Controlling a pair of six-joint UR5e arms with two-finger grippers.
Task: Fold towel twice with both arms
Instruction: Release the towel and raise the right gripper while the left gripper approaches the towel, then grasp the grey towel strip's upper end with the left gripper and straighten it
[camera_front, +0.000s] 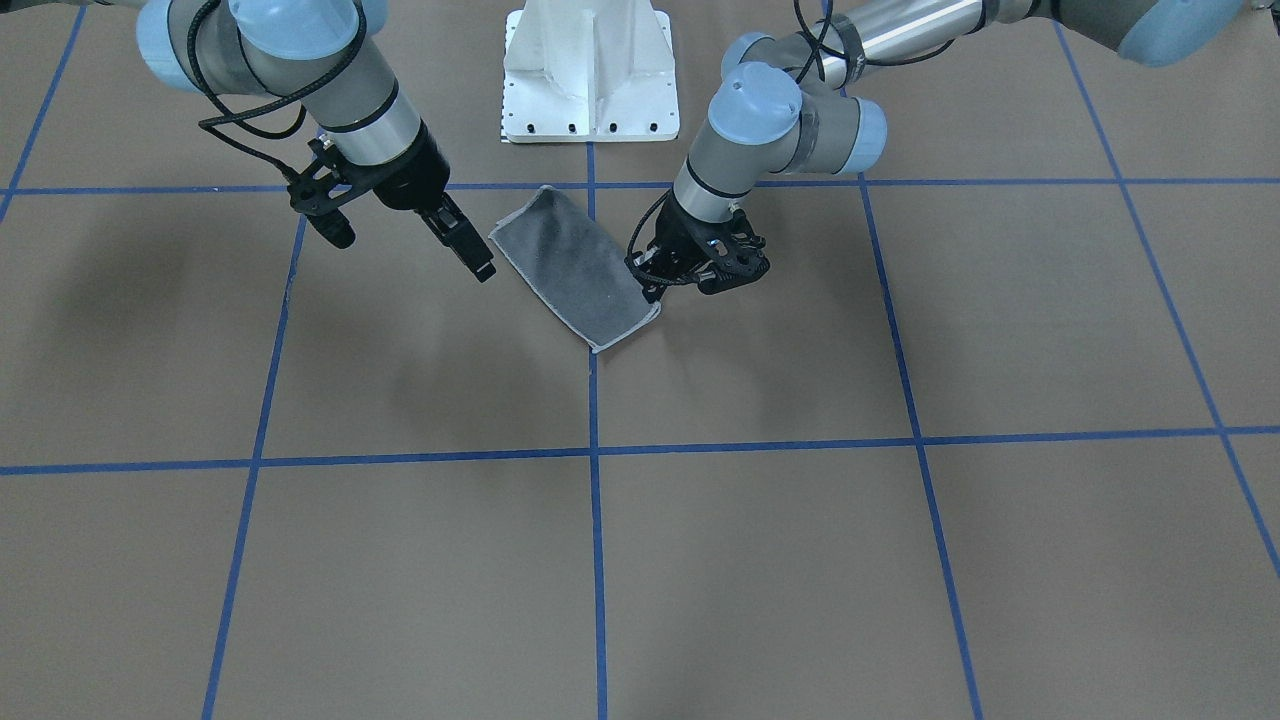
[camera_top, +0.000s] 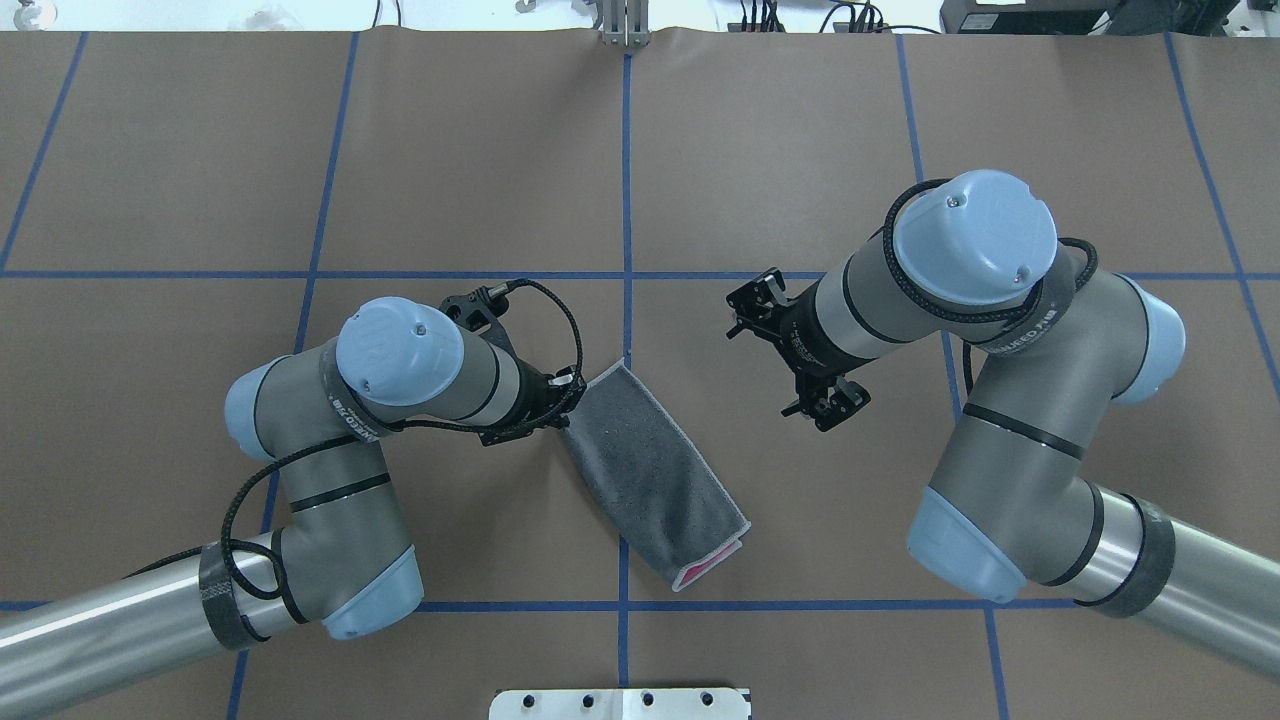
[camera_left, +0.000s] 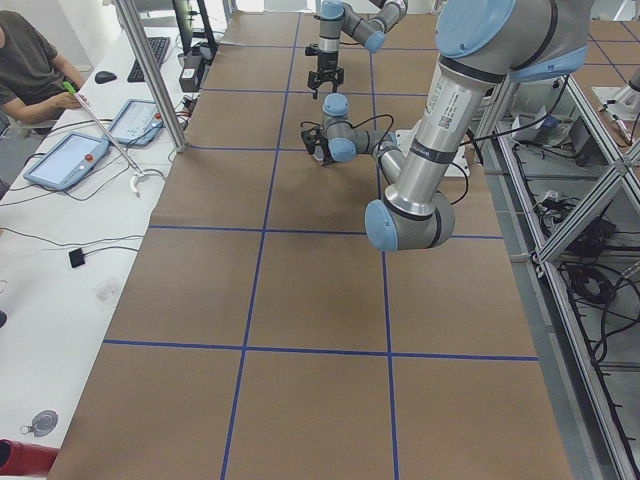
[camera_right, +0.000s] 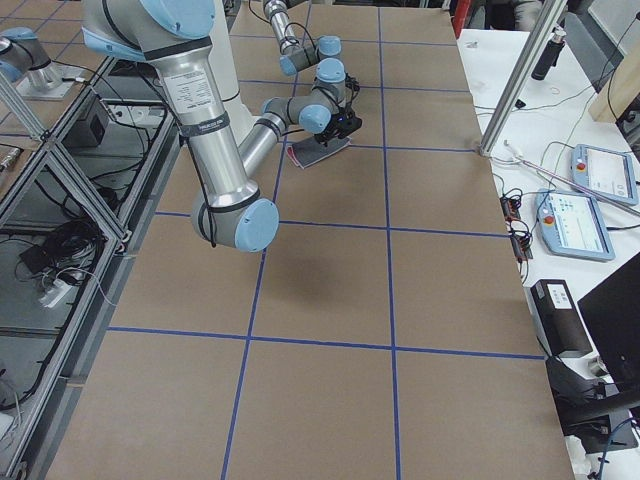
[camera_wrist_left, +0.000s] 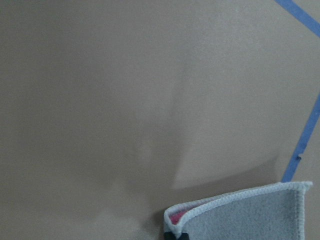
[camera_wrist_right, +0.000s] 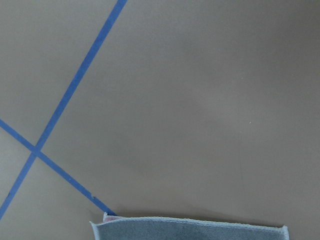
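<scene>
Grey folded towel (camera_front: 575, 265), left gripper (camera_front: 650, 290) at its corner, right gripper (camera_front: 485, 268) apart; left jaws shut, right jaws open

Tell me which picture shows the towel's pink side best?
The overhead exterior view: the towel lies folded, grey up, with pink peeking out at one end. The left wrist view shows a smaller pink sliver; the front-facing view shows only grey; the right side view shows it tiny.
</scene>
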